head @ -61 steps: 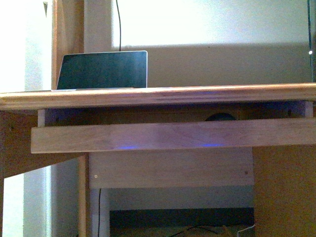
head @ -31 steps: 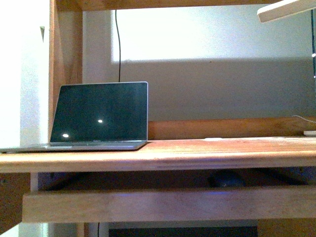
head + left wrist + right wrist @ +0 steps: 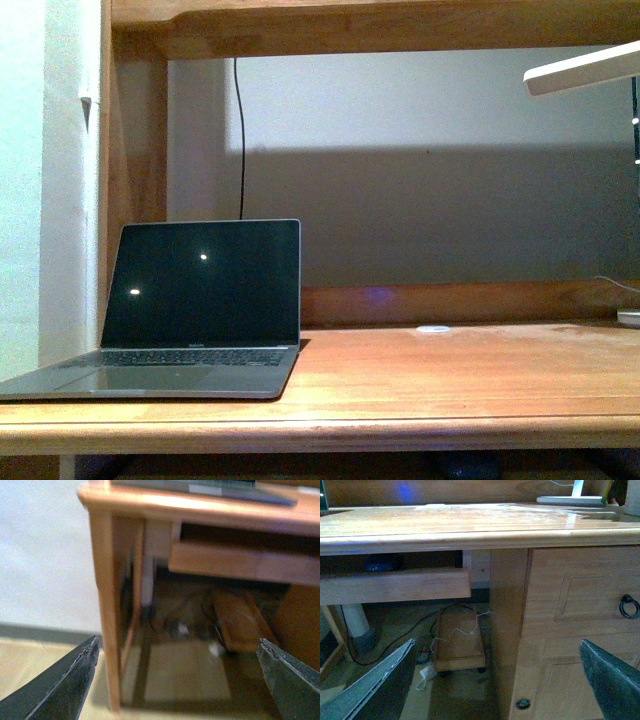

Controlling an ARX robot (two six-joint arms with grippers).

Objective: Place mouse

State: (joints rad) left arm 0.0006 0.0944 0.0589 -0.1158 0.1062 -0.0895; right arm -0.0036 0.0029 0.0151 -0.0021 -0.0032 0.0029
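Note:
The mouse (image 3: 381, 563) is a small dark rounded shape lying on the pull-out tray (image 3: 395, 586) under the desk top, seen in the right wrist view. In the front view only a dark patch (image 3: 470, 466) shows below the desk edge, too cut off to tell. My right gripper (image 3: 497, 680) is open and empty, low in front of the desk, well short of the mouse. My left gripper (image 3: 177, 680) is open and empty, facing the desk's left leg (image 3: 102, 605). Neither gripper shows in the front view.
An open laptop (image 3: 195, 305) stands on the desk top (image 3: 450, 370) at the left. A small white flat disc (image 3: 433, 328) lies at the back, with a lamp base (image 3: 628, 318) at the far right. Drawers (image 3: 580, 600) fill the desk's right side. Cables and a wooden box (image 3: 457, 640) lie on the floor.
The front view has risen from the level of the pull-out tray to above the desk top. The laptop and desk edge now sit lower in the picture, and the mouse has dropped almost out of it.

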